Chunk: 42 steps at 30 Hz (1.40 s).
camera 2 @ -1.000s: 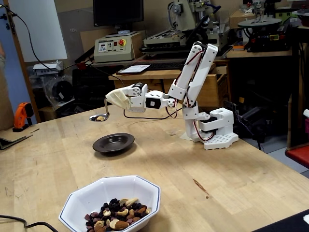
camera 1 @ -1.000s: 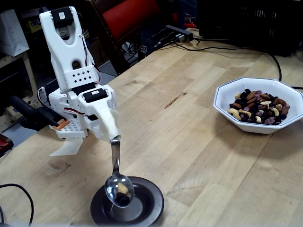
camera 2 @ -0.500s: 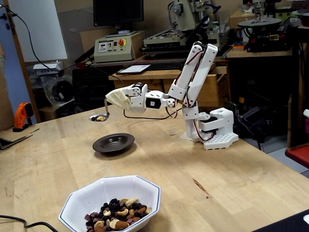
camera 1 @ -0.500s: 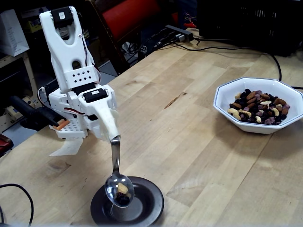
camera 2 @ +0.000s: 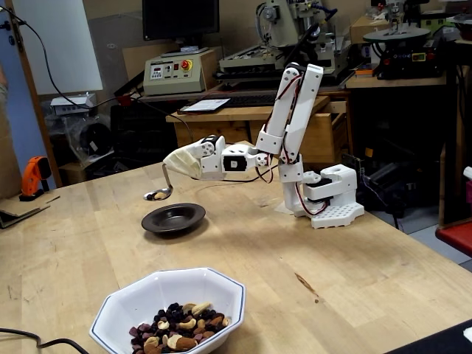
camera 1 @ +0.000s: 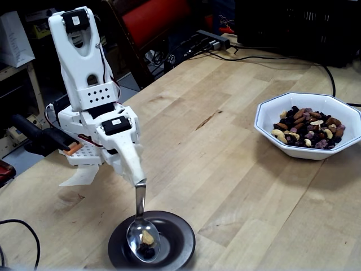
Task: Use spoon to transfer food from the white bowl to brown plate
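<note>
— Where was the spoon [camera 1: 141, 237]?
— Clamped by its handle in the gripper [camera 1: 138, 182], loaded, above the brown plate [camera 1: 177, 240] at the counter's seven o'clock.
— Handling?
— Stiff, slick metal; loose food [camera 1: 146, 237] likely spills.

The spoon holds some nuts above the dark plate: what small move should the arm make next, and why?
Probably tip the spoon so the nuts slide off. It hangs loaded over the brown plate, which looks empty in the other fixed view, and the gripper holds its handle.
</note>
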Motion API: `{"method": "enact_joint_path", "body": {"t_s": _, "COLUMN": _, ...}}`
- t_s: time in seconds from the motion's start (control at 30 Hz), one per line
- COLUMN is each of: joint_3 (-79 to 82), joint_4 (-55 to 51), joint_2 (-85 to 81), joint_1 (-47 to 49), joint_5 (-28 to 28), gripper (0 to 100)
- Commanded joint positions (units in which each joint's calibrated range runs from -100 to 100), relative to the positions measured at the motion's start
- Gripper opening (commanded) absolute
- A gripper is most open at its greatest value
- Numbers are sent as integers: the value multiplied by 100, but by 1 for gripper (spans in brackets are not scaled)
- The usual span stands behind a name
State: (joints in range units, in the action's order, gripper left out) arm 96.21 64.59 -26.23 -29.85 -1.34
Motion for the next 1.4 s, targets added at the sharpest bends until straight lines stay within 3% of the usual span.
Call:
{"method": "enact_joint_path", "body": {"t_s": 0.0, "joint_3": 25, "joint_4": 102, "joint_2": -34, "joint_1": -52, "joint_5": -20, "gripper": 4}}
{"method": "enact_joint_path", "body": {"t_s": 0.4, "joint_3": 34, "joint_4": 94, "joint_2": -34, "joint_1": -52, "joint_5": -59, "gripper": 4}}
{"method": "enact_joint_path", "body": {"t_s": 1.37, "joint_3": 43, "joint_4": 94, "joint_2": 300, "joint_1": 15, "joint_5": -1568, "gripper": 4}}
